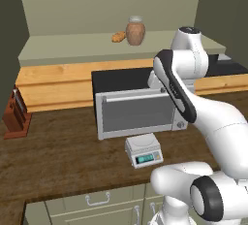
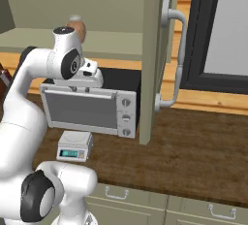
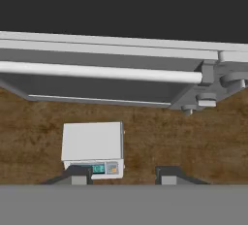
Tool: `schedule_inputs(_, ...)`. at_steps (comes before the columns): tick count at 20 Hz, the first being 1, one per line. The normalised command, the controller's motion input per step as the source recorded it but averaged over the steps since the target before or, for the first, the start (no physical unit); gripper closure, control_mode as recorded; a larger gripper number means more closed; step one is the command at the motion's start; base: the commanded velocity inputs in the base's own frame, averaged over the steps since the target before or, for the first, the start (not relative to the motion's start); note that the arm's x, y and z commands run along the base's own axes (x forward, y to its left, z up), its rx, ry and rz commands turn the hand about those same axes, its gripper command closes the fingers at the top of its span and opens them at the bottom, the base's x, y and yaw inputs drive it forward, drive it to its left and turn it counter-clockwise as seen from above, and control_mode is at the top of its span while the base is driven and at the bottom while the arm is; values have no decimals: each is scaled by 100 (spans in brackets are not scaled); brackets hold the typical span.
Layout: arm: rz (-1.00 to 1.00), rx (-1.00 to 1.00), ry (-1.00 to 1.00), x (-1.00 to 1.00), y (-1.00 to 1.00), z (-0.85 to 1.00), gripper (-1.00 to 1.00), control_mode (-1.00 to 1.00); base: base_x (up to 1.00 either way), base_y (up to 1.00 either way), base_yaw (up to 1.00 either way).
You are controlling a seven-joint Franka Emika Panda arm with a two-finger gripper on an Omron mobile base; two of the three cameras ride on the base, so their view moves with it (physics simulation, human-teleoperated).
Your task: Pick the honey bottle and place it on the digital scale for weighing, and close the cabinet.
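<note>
Hand view shows your pincer (image 3: 123, 173) spread open, holding nothing, above the scale (image 3: 93, 144). The honey bottle (image 1: 135, 30) sits on the cabinet shelf (image 1: 72, 44) above the toaster oven (image 1: 138, 105); reaching up, you could clip that oven or the open door (image 2: 154, 59).

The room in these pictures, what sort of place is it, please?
Most likely a kitchen, computer-rendered. A silver toaster oven and a small digital scale stand on a wooden counter, and a honey bottle sits on the shelf of an open green cabinet.
</note>
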Motion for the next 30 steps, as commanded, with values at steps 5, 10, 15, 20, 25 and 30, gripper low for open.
schedule_inputs(5, 12, 3, -24, -43, 1, 0, -100, -100, 0, 0, 0)
schedule_inputs(10, 11, 0, -16, -38, 0, 9, -100, -100, 0, 0, 0)
schedule_inputs(15, 2, 0, -10, -21, 22, 38, -100, -100, 0, 0, 0)
schedule_inputs(20, 0, 0, -12, 0, 23, 55, -100, -100, 0, 0, 0)
schedule_inputs(25, 0, 0, -7, 0, 19, 55, -100, -100, 0, 0, 0)
schedule_inputs(30, 0, 3, -11, 0, 7, 76, -100, -100, 0, 0, 0)
